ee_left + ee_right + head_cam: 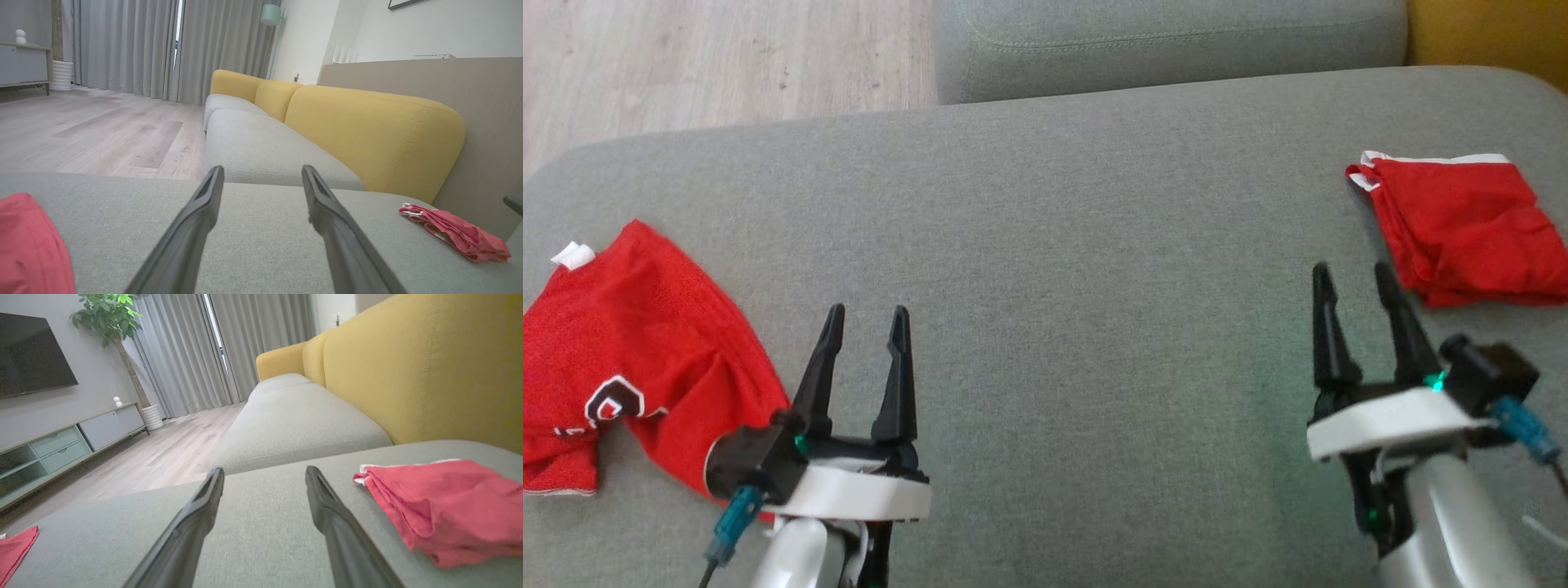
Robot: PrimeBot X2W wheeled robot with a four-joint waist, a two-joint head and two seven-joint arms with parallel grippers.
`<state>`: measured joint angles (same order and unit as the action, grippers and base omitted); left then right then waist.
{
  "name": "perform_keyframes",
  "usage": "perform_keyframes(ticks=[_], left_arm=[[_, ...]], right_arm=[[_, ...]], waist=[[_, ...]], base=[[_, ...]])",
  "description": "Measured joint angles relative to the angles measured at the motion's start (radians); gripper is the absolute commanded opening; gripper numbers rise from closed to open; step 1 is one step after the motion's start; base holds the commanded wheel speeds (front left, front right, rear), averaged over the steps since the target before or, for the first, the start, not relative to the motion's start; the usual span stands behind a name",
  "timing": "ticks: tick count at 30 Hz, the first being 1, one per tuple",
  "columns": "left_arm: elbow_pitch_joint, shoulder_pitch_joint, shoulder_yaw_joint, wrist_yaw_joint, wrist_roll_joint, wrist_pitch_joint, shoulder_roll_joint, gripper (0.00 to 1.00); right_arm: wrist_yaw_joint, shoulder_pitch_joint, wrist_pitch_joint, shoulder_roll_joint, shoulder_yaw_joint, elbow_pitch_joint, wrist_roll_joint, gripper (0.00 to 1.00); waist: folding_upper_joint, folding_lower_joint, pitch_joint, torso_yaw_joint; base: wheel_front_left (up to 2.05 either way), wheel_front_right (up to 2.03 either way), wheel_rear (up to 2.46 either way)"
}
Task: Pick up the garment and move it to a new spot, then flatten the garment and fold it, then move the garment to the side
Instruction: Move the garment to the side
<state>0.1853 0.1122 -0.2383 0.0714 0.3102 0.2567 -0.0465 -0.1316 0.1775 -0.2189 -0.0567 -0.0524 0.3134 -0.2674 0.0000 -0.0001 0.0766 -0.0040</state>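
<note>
Left gripper (pixel 867 314) and right gripper (pixel 1352 273) hover over the grey cushion (pixel 1054 245), fingers spread and empty. Pick-up apparently not yet begun: the crumpled garment (pixel 629 327) lies just left of the left gripper, calling for a leftward reach and pinch. A folded garment (pixel 1470 229) lies near the right gripper.

left claw (pixel 867 314) low on the left, dark fingers (pixel 821 367) spread wide, pointing up, nothing between them, right claw (pixel 1352 271) low on the right, same deal, spread and empty, pale forearms (pixel 1445 506) below them
</note>
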Motion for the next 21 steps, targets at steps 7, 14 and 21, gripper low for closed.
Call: perform_keyframes(ticks=[7, 14, 21], left_arm=[[0.003, -0.009, 0.001, -0.001, 0.007, 0.0, 0.0, 1.0], [0.0, -0.016, 0.005, -0.001, 0.009, 0.0, 0.0, 1.0], [-0.007, -0.016, 0.005, -0.001, 0.01, 0.0, -0.001, 1.0]], right_arm=[[0.0, -0.028, -0.024, 0.004, -0.005, 0.007, -0.004, 1.0], [0.0, -0.028, -0.029, 0.005, -0.005, 0.007, -0.001, 1.0], [0.0, -0.036, -0.029, 0.005, -0.005, 0.0, 0.005, 1.0]], waist=[[0.0, 0.0001, -0.005, 0.0], [0.0, 0.0001, -0.012, -0.006], [0.0, 0.0002, -0.015, -0.008]], base=[[0.0, 0.0, 0.0], [0.0, 0.0, 0.0], [0.0, 0.0, 0.0]])
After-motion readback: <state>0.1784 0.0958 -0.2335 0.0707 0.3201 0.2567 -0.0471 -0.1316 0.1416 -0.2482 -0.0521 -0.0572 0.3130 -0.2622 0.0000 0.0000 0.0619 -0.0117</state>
